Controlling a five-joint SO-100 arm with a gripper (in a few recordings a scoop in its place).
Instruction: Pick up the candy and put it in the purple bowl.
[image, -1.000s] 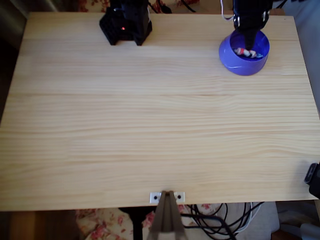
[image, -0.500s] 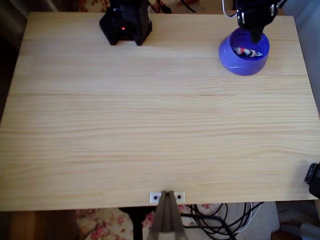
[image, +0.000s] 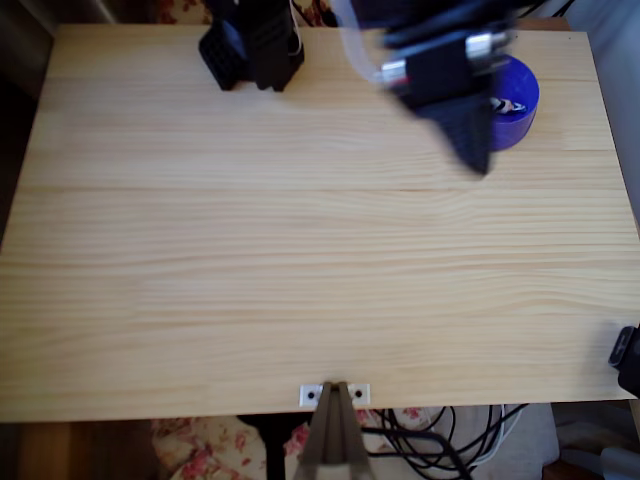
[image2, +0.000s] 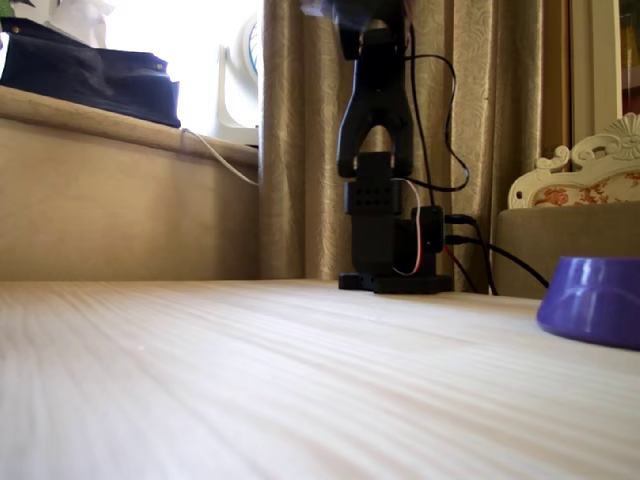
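Note:
In the overhead view the purple bowl (image: 512, 132) stands at the table's far right, partly covered by my arm. The candy (image: 509, 104), white with red and blue marks, lies inside the bowl. My black gripper (image: 478, 160) is blurred by motion and hangs high above the table, just left of the bowl and apart from it. Its fingers taper to a single dark point with no gap and nothing between them. The low fixed view shows the bowl (image2: 594, 298) at the right edge, its inside hidden by its wall.
The arm's black base (image: 252, 48) stands at the table's far edge, and it is also in the fixed view (image2: 388, 240), in front of curtains. A clamp (image: 335, 400) sits at the near edge, with cables below it. A dark object (image: 628, 358) is at the right edge.
The gripper has risen out of the bowl and swung left and toward the camera. The candy stays in the bowl.

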